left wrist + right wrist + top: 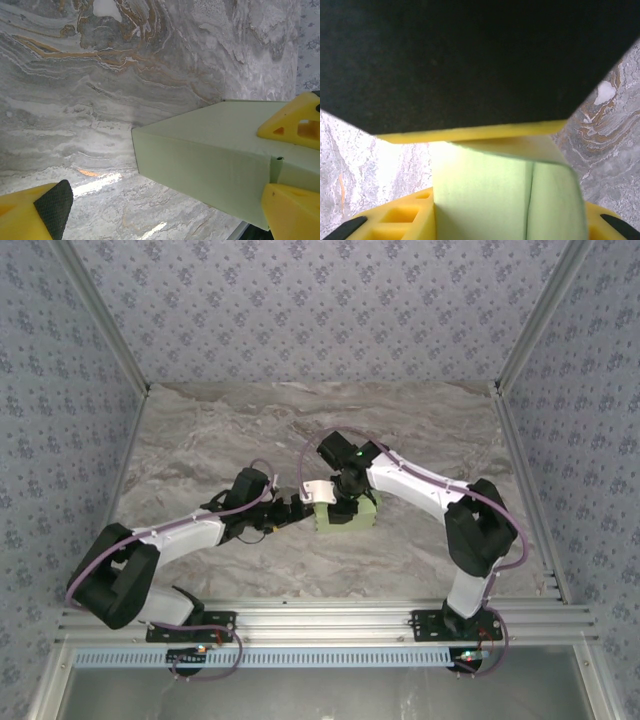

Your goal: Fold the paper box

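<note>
You'll see white shells between bulky black joint housings on both the left arm (190, 535) and the right arm (420, 485), with a lilac cable (304, 458) looping along each. Your fingers (20, 212) are bright yellow plastic with cut-out ribs and black textured pads (52, 205) (a small green light (357, 452) glows on the right wrist).
</note>
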`<act>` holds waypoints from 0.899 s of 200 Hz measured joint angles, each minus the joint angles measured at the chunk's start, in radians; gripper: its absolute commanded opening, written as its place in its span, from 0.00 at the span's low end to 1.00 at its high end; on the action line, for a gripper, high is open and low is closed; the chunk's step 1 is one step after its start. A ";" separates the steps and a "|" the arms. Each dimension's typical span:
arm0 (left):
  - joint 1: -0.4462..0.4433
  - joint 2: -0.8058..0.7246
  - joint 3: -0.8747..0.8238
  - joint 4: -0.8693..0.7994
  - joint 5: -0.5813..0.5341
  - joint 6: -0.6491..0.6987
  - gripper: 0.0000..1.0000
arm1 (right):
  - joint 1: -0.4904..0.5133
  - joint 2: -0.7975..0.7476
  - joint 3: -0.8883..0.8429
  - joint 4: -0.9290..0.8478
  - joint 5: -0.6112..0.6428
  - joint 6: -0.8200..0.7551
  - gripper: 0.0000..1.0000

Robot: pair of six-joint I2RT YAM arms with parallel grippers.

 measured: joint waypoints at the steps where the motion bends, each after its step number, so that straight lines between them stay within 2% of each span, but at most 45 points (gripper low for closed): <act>1: 0.000 0.000 0.000 0.000 0.000 0.001 0.99 | 0.000 -0.001 -0.002 0.001 0.000 0.000 0.36; 51: 0.003 -0.015 -0.008 -0.023 -0.008 0.056 0.99 | 0.023 -0.057 -0.075 0.069 0.024 -0.047 0.38; 120: 0.035 0.015 -0.005 -0.030 -0.008 0.072 0.99 | 0.032 -0.059 -0.082 0.098 0.038 -0.092 0.40; 180: 0.036 -0.029 0.006 -0.039 -0.003 0.053 0.99 | 0.012 -0.038 -0.082 0.102 0.015 -0.088 0.55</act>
